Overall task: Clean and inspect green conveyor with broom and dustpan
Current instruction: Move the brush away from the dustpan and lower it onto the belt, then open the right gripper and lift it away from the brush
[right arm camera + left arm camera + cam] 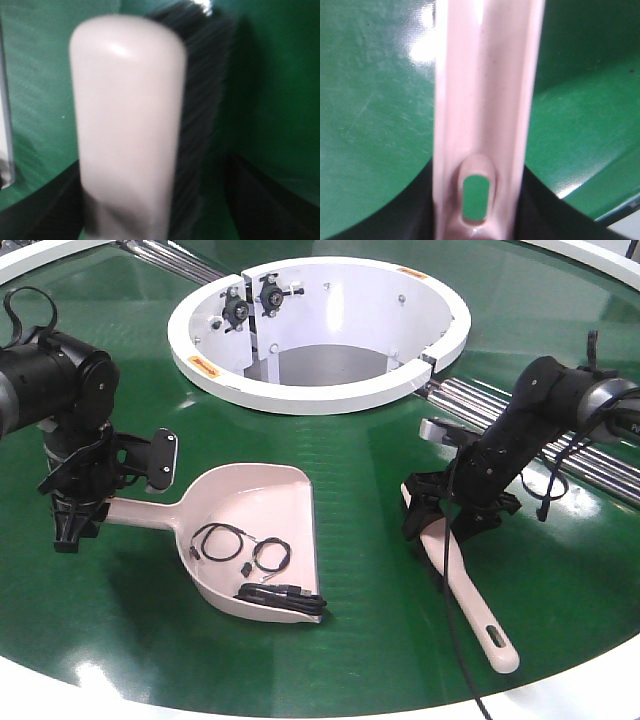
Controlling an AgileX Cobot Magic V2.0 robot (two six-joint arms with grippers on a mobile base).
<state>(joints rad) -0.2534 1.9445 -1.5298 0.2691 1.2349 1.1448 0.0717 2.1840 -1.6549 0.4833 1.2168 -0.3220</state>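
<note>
The left claw was clenched on the handle end of the dustpan. Its scoop lay out ahead of that claw, the wide mouth facing the other arm and apparently resting on the green conveyor, the worktop here. The right claw was open around the broom near its head, with the bristles tucked under the claw and the slotted handle trailing behind it toward the white outer rim. Loops of black cable sat inside the scoop.

The step in hand looked like letting go of the broom, laid down on the belt. In sweeping done well, the left claw would press the mouth's lip flat so nothing slid beneath. The right would pull short, low strokes toward that lip, tilted so the bristles met the belt rather than the plastic back. The springy cable could snag and flick out.

Both tools were smooth, pale pinkish-beige moulded plastic. The dustpan handle was channelled, with an oval hole. The bristles were dense and dark, and the belt was glossy, slick and faintly scuffed.
</note>
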